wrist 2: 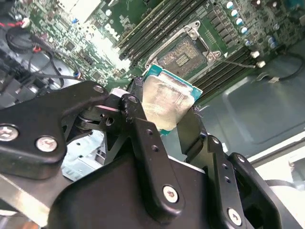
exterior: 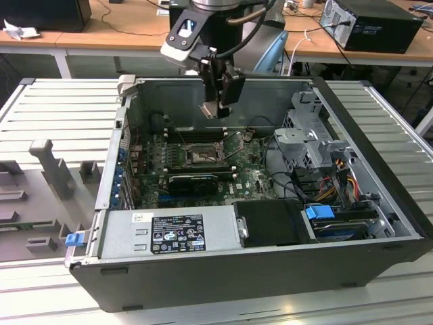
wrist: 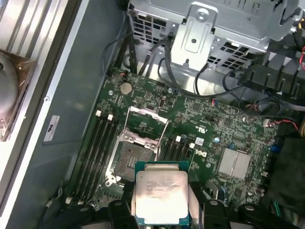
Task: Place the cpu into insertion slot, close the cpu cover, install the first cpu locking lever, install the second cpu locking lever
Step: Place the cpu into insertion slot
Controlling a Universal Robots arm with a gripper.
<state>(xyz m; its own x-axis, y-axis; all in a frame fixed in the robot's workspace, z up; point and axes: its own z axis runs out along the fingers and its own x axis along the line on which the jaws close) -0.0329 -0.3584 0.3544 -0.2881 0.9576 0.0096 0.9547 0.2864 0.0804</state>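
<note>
The jaws clamp the flat, tan-silver square cpu (wrist: 160, 193) well above the dark, silver-rimmed insertion slot (wrist: 135, 155); placing needs square, level alignment.

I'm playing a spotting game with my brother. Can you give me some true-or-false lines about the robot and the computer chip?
1. The tool holds the chip. True.
2. The chip sits in its socket. False: it is held up in the air, and the socket is empty.
3. The socket's metal cover is shut. False: it stands open.
4. The computer case is open. True.
</note>
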